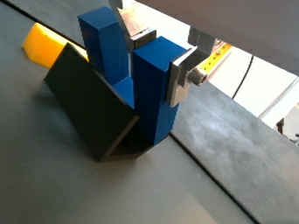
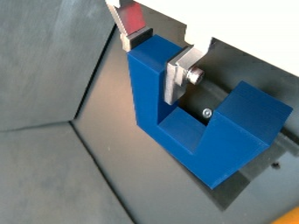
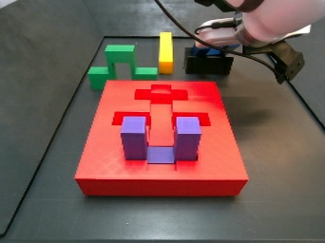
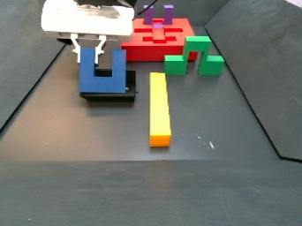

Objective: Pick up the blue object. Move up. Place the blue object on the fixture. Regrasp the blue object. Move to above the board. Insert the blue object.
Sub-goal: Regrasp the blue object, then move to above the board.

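Nearest in a side view lay the long yellow bar (image 4: 158, 108), matte, square-edged, flat on the dark worktop (image 4: 71, 177). Just beyond it, the blue object (image 4: 101, 76) sat prongs-up on the fixture (image 4: 109, 96), a low black block. The gripper (image 4: 94, 48) hung right over it, silver fingers (image 4: 79, 49) straddling one prong. Wrist views gave the detail: blue object (image 1: 135, 74) smooth, hard-edged plastic, w/ a silver plate (image 2: 181, 74) flat against one prong's side. Jaws were clenched on that prong as far as the views showed; the far pad was hidden behind it. Fixture's sloped black face (image 1: 87, 101) lay beside the prongs, a yellow patch (image 1: 47, 42) behind it. Farther back: green stepped block (image 4: 196, 55), then the board (image 4: 160, 39), thick red slab, a purple U-block (image 3: 155, 140) seated in its recess. Arm and cables blocked part of the blue object in a side view.
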### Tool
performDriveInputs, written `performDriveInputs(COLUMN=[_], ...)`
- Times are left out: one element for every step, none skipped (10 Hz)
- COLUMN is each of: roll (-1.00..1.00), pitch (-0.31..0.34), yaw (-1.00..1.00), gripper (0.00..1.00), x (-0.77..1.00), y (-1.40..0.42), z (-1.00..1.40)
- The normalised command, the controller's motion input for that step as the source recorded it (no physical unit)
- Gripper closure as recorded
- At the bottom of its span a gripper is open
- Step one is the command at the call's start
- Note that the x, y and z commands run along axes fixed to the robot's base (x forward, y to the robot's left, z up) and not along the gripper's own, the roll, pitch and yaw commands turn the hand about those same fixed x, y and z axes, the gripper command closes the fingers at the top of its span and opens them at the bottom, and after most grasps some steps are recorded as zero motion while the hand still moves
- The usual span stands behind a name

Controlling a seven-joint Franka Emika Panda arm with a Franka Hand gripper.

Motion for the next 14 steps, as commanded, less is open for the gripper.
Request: performDriveInputs(roll=[0.00,0.00,0.00,-0.06,-0.12,-0.09,-0.08,-0.04,-0.02,-0.02,0.00,-1.00,-1.00,-1.00], pitch=[0.000,0.000,0.000,0.018,0.007,0.018,0.047,0.062,0.066,0.074,0.086,0.084,0.068,0.054], yaw=[0.00,0.00,0.00,-0.07,-0.08,-0.05,-0.03,-0.03,0.01,0.01,0.02,-0.17,-0.17,-0.16], gripper=[1.00,1.00,1.00,1.00,1.00,1.00,1.00,1.00,1.00,1.00,1.00,1.00,1.00,1.00], x=[0.00,0.00,0.00,-0.01,-0.03,-0.04,-0.03,-0.04,-0.03,-0.01,0.02,-1.23,-1.26,-1.33], y=[0.00,0.00,0.00,-0.02,-0.02,0.00,-0.02,-0.02,-0.01,-0.02,-0.01,-1.40,-1.40,-1.40], z=[0.00,0.00,1.40,1.40,1.40,1.40,1.40,1.40,1.40,0.72,0.32,0.28,0.29,0.30])
